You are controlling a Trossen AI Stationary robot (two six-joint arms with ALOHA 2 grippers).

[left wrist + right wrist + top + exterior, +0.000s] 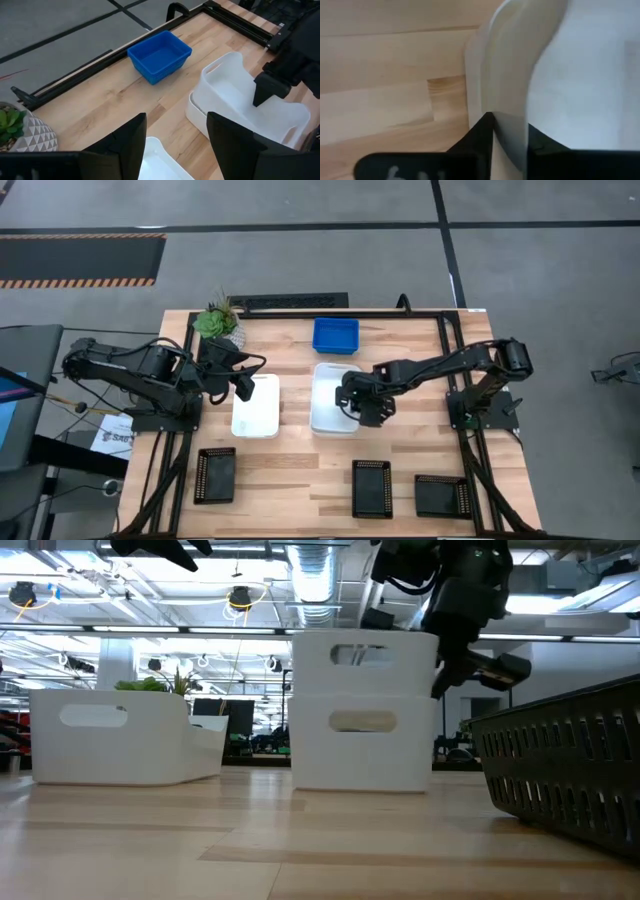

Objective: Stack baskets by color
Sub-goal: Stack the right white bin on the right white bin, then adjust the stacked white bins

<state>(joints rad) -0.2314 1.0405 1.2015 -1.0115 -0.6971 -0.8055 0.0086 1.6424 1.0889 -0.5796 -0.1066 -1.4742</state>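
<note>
Two white baskets are stacked at mid-table, the upper basket [365, 660] nested in the lower one [365, 750]. My right gripper [362, 408] is at this stack's right near corner, with the upper basket's wall between its fingers. A third white basket [256, 405] stands to the left, and my left gripper [175, 145] hovers open above its far end, touching nothing. A blue basket [335, 335] sits near the far edge. Three black baskets [216, 475], [371, 488], [441, 495] rest along the near edge. My right gripper straddles the upper white basket's side wall [510, 100] near the right near corner, one finger [265, 90] inside and one outside. It comes from above, slanting down. The wall fills the gap between the fingers. The basket sits level, nested in the lower white basket.
A small green potted plant [216, 322] stands at the far left corner. A black frame rail [300, 311] runs along the far edge. Bare wood lies between the white baskets and the black ones.
</note>
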